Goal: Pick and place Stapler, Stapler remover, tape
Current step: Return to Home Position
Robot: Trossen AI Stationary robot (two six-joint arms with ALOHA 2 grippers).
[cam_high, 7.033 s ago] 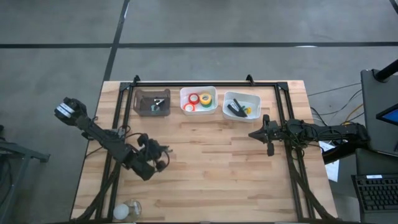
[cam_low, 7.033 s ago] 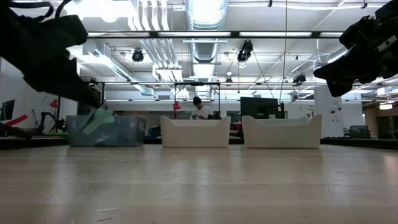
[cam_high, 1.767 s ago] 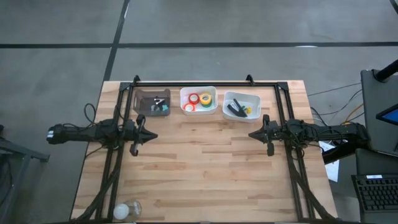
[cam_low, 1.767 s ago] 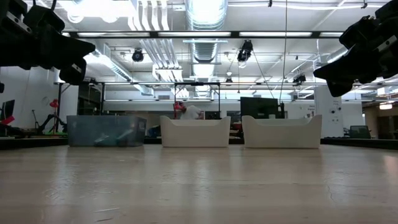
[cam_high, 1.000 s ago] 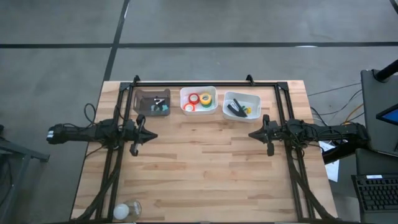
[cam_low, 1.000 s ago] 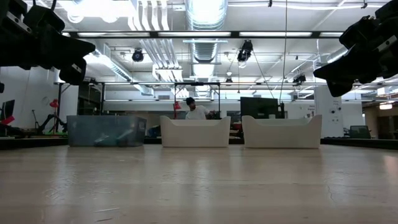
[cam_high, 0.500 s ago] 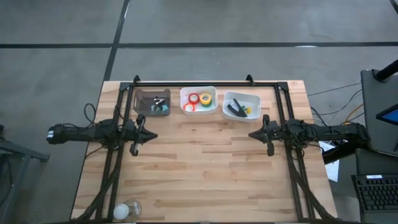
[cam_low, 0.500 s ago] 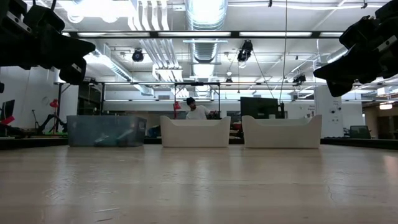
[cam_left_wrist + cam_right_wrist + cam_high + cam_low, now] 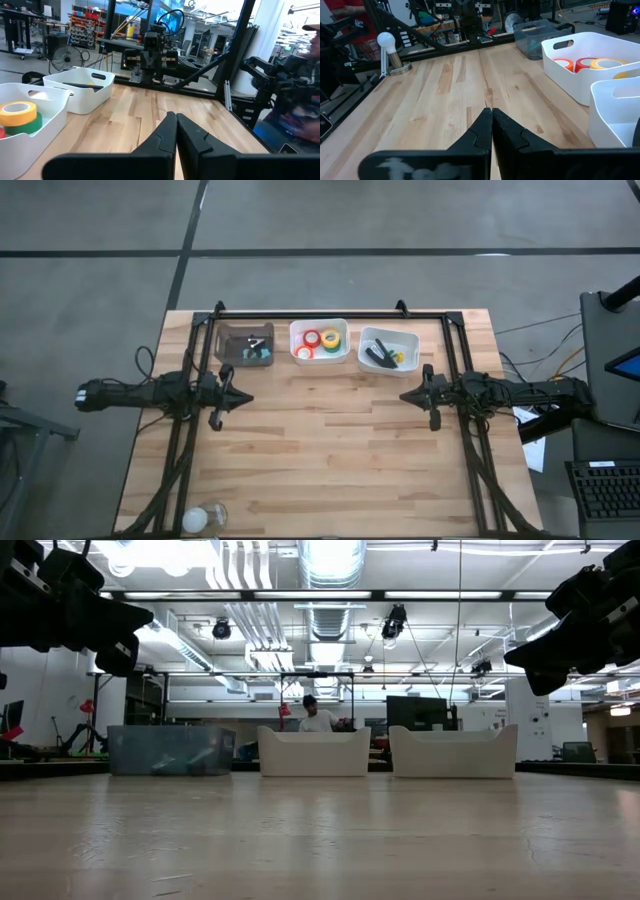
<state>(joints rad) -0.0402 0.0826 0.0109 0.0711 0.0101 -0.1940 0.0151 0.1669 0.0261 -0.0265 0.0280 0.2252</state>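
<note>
The left gripper point(image 9: 243, 397) and right gripper point(image 9: 406, 396) are facing each other with jaws closed and empty, while the stapler point(image 9: 378, 357) is lying in the white bin point(image 9: 388, 331) nearest the right jaws and the tape point(image 9: 322, 340) is sitting in the middle bin point(image 9: 318, 323) beyond it.

Both arms — left arm point(image 9: 150, 392), right arm point(image 9: 510, 392) — are matte black, slender and jointed, with black cables point(image 9: 141, 361) looped alongside. The fingers point(image 9: 161, 139) are dark, tapered wedges.

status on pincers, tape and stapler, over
Left pincer shut, right pincer shut, both empty. Tape in middle white bin, stapler in right white bin. Bare wood between pincers.
</note>
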